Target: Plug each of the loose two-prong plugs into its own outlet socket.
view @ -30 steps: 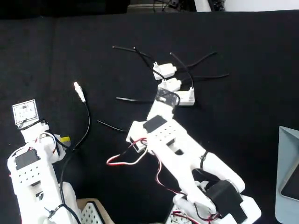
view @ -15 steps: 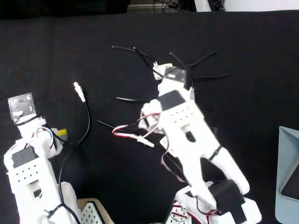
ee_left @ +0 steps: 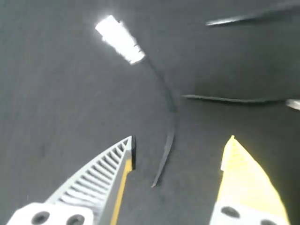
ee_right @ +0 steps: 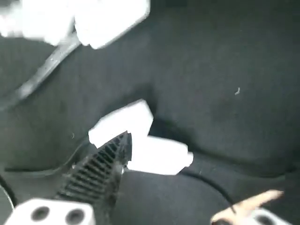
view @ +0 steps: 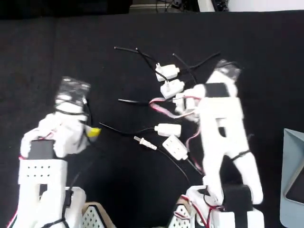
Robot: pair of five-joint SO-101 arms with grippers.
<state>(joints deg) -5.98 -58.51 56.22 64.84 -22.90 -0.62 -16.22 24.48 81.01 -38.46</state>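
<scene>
In the left wrist view a white two-prong plug (ee_left: pixel 119 39) lies on the black cloth, its black cable (ee_left: pixel 168 136) running back between my fingers. My left gripper (ee_left: pixel 180 152) hangs open above that cable, short of the plug; from above, the left gripper (view: pixel 72 96) covers the plug. Another plug (view: pixel 145 143) lies mid-table beside two white sockets (view: pixel 169 129) (view: pixel 176 147). Two more white sockets (view: pixel 167 72) (view: pixel 172 88) sit farther back. My right gripper (ee_right: pixel 187 176) is open over a white socket piece (ee_right: pixel 140 140); from above, the right gripper (view: pixel 223 71) is at the back right.
Loose black cable ends (view: pixel 199 61) fan out behind the sockets. Red and white arm wires (view: pixel 161 108) hang beside the right arm. A grey tray (view: pixel 292 175) stands at the right edge. The black cloth (view: pixel 266 57) covers the table.
The right arm has swung from the middle to the back right, uncovering a plug and two sockets. The left arm has moved forward and right, over the left plug.
</scene>
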